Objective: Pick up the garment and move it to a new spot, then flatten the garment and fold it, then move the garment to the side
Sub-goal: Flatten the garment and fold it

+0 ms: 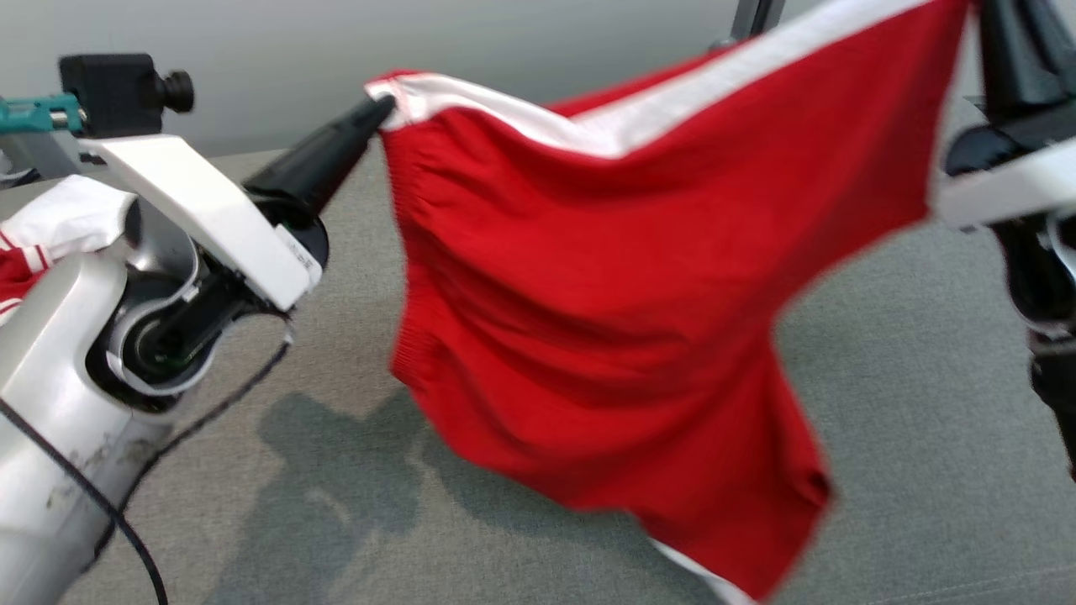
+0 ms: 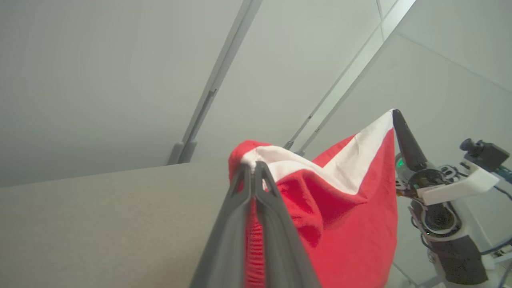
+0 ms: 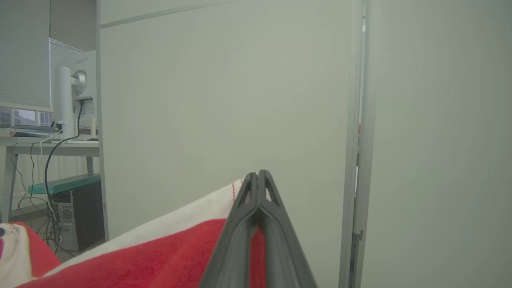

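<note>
A red garment [image 1: 605, 277] with a white band along its upper edge hangs spread in the air above the grey table [image 1: 908, 420]. My left gripper [image 1: 382, 107] is shut on its upper left corner, and my right gripper [image 1: 979, 8] is shut on its upper right corner at the frame's top. In the left wrist view the left gripper [image 2: 253, 166] pinches the white-banded corner of the garment [image 2: 352, 216], and the right gripper [image 2: 395, 113] holds the far corner. In the right wrist view the right gripper [image 3: 258, 174] clamps the garment [image 3: 160, 256] at its white edge.
Another red and white cloth [image 1: 50, 239] lies behind my left arm at the far left. A black camera on a teal mount [image 1: 118, 92] is fixed to my left arm. Pale partition panels [image 3: 224, 100] rise behind the table, with a desk and monitor [image 3: 76, 92] beyond.
</note>
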Tool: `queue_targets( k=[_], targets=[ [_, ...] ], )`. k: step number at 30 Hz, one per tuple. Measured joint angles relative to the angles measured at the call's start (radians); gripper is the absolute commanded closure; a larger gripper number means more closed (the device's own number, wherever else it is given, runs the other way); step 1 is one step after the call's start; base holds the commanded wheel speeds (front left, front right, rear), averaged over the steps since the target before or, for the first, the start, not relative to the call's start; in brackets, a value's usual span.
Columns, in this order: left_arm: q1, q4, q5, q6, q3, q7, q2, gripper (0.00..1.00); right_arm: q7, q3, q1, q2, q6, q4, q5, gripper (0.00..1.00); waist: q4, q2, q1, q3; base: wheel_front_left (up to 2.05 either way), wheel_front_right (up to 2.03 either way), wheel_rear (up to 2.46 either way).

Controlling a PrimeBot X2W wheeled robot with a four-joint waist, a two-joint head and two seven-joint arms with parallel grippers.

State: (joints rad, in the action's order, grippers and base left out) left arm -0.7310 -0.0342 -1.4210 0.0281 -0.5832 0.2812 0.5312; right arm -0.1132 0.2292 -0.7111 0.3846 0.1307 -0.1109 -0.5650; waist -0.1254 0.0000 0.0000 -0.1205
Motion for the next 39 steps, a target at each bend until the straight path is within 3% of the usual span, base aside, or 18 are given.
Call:
queue_targets(
  k=[3, 6, 10, 16, 24, 32, 33, 35, 36, 38, 39],
  targets=[
    [-0.149, 0.255, 0.272, -0.067, -0.054, -0.135, 0.0, 1.0, -0.042, 0.118, -0.219, -0.078, 0.0, -0.281, -0.015, 1.0, -0.029, 0.0, 0.0, -0.021, 0.0, 0.0, 0.0],
    [-0.332, 0.434, 0.477, -0.108, -0.078, -0.33, -0.03, 1.0, -0.131, 0.097, -0.437, -0.123, 0.0, -0.472, 0.036, 1.0, -0.061, 0.0, 0.0, -0.032, 0.0, 0.0, 0.0],
    [-0.468, 0.548, 0.599, -0.149, -0.128, -0.486, -0.075, 1.0, -0.144, 0.012, -0.554, -0.127, 0.0, -0.464, 0.121, 1.0, -0.081, 0.0, 0.0, -0.046, 0.0, 0.0, 0.0],
    [-0.378, 0.639, 0.715, -0.152, -0.236, -0.537, -0.068, 1.0, -0.147, 0.119, -0.364, -0.159, 0.0, -0.515, 0.156, 1.0, -0.097, 0.0, 0.0, -0.118, 0.0, 0.0, 0.0],
    [-0.063, 0.693, 0.779, -0.155, -0.131, -0.537, -0.18, 1.0, -0.147, 0.11, -0.119, -0.174, 0.0, -0.534, 0.143, 1.0, -0.127, 0.0, 0.0, -0.248, 0.0, 0.0, 0.0],
    [0.128, 0.634, 0.892, -0.158, -0.004, -0.537, -0.204, 1.0, -0.146, 0.038, 0.092, -0.192, 0.0, -0.483, 0.12, 1.0, -0.111, 0.0, 0.0, -0.25, 0.0, 0.0, 0.0],
    [0.136, 0.63, 0.9, -0.158, 0.011, -0.537, -0.207, 1.0, -0.146, 0.046, 0.098, -0.196, 0.0, -0.486, 0.11, 0.89, -0.105, 0.0, 0.0, -0.247, 0.0, 0.0, 0.0],
    [0.143, 0.621, 0.917, -0.158, 0.039, -0.537, -0.217, 1.0, -0.146, 0.07, 0.098, -0.21, 0.0, -0.495, 0.087, 0.52, -0.091, 0.0, 0.0, -0.243, 0.0, 0.0, 0.0],
    [0.145, 0.616, 0.93, -0.158, 0.046, -0.537, -0.222, 1.0, -0.146, 0.081, 0.097, -0.221, 0.0, -0.504, 0.079, 0.07, -0.085, 0.0, -0.0001, -0.242, 0.0, 0.0, 0.0],
    [0.145, 0.604, 0.949, -0.158, 0.055, -0.537, -0.232, 1.0, -0.146, 0.108, 0.086, -0.236, 0.0, -0.534, 0.072, 0.01, -0.074, 0.0, 0.0, -0.245, 0.0, 0.0, 0.0],
    [0.145, 0.598, 0.953, -0.158, 0.055, -0.537, -0.235, 1.0, -0.146, 0.12, 0.074, -0.244, 0.0, -0.555, 0.067, 0.02, -0.069, 0.0, 0.0, -0.248, 0.0, 0.0, 0.0]
  ],
)
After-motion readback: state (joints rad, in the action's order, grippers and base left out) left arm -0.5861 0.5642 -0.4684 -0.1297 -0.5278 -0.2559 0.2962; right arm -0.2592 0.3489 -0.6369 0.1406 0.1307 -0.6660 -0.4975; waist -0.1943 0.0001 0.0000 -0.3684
